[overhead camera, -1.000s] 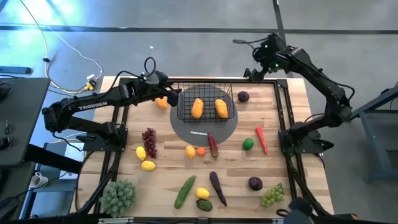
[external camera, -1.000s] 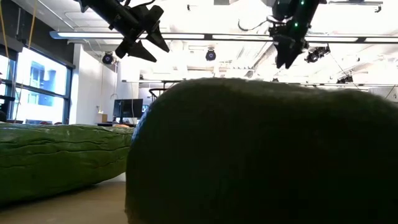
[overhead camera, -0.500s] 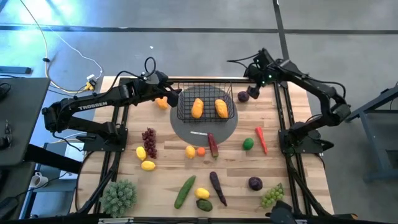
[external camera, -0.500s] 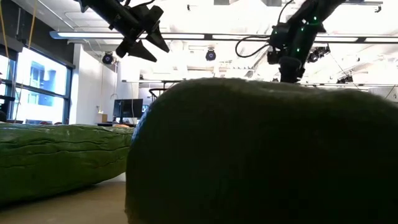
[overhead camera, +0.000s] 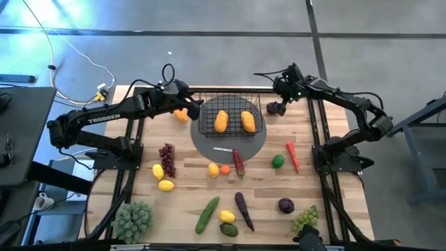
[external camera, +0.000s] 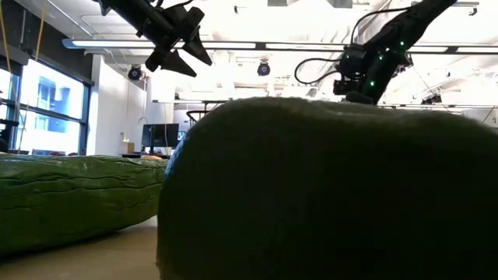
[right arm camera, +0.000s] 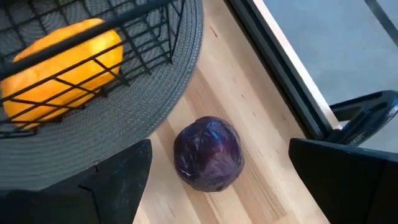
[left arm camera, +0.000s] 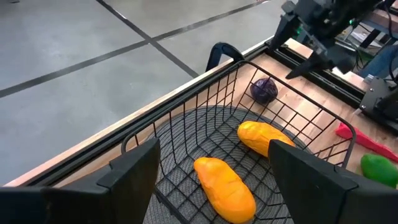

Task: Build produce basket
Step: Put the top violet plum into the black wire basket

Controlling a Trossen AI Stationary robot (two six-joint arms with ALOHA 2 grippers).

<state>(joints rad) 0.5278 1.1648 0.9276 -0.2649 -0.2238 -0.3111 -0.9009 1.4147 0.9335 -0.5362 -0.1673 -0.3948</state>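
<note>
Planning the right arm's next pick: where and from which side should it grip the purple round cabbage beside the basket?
Come straight down, fingers either side of the purple cabbage's widest middle: it is round, lying free on the wood, clear of the grey mat, between the right gripper's open fingers.

Right hand [overhead camera: 279, 104] lowered onto purple cabbage [overhead camera: 272, 108], fingers spread.

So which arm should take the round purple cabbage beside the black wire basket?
Right. The right gripper hangs open directly over the round purple cabbage. The left gripper, also open, sits at the black wire basket's left side.
</note>
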